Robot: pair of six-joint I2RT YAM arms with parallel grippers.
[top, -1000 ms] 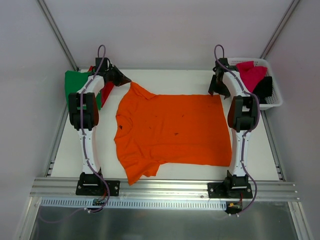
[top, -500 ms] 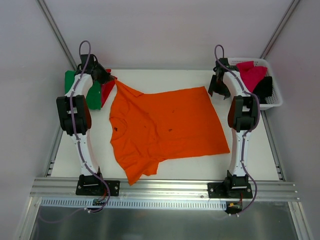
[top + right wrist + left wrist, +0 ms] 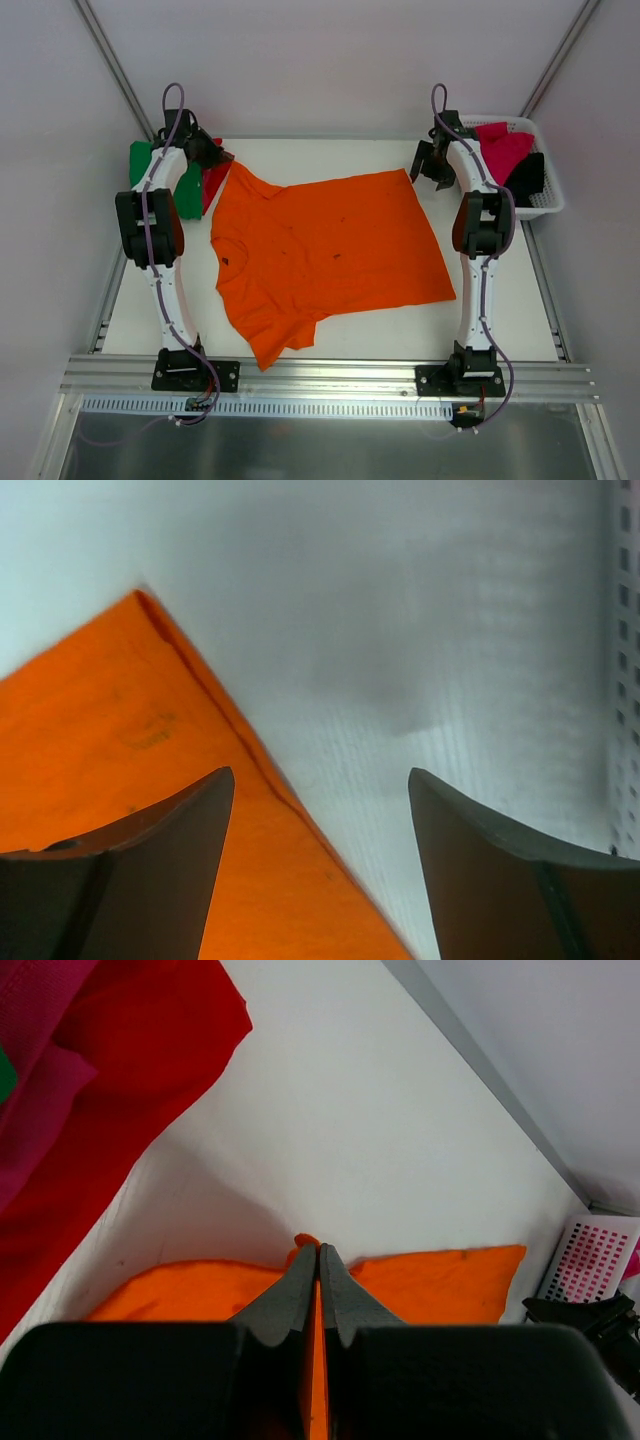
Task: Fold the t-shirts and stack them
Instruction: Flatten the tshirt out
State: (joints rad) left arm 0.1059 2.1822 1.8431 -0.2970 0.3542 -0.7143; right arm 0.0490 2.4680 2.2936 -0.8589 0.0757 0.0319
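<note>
The bright orange t-shirt (image 3: 325, 250) lies spread on the white table, skewed, its collar at the left. My left gripper (image 3: 225, 160) is shut on the tip of its far-left sleeve; in the left wrist view orange cloth (image 3: 430, 1280) sits pinched between the closed fingers (image 3: 345, 1295). My right gripper (image 3: 428, 165) is open just above the shirt's far-right hem corner (image 3: 150, 740), which lies below and left of its spread fingers (image 3: 180, 830). Green (image 3: 148, 165) and red (image 3: 212, 180) t-shirts lie at the far left; the red one fills the left wrist view's left side (image 3: 110, 1090).
A white lattice basket (image 3: 540, 205) at the far right holds a magenta-pink t-shirt (image 3: 500, 145) and a black one (image 3: 527, 177). Its wall shows at the right edge of the right wrist view (image 3: 625, 660). A metal rail (image 3: 330, 375) runs along the near edge.
My left gripper has pulled the sleeve left and back, dragging the whole shirt leftward and skewing it. The hem corner has slid away from my right gripper, which has moved slightly back.
</note>
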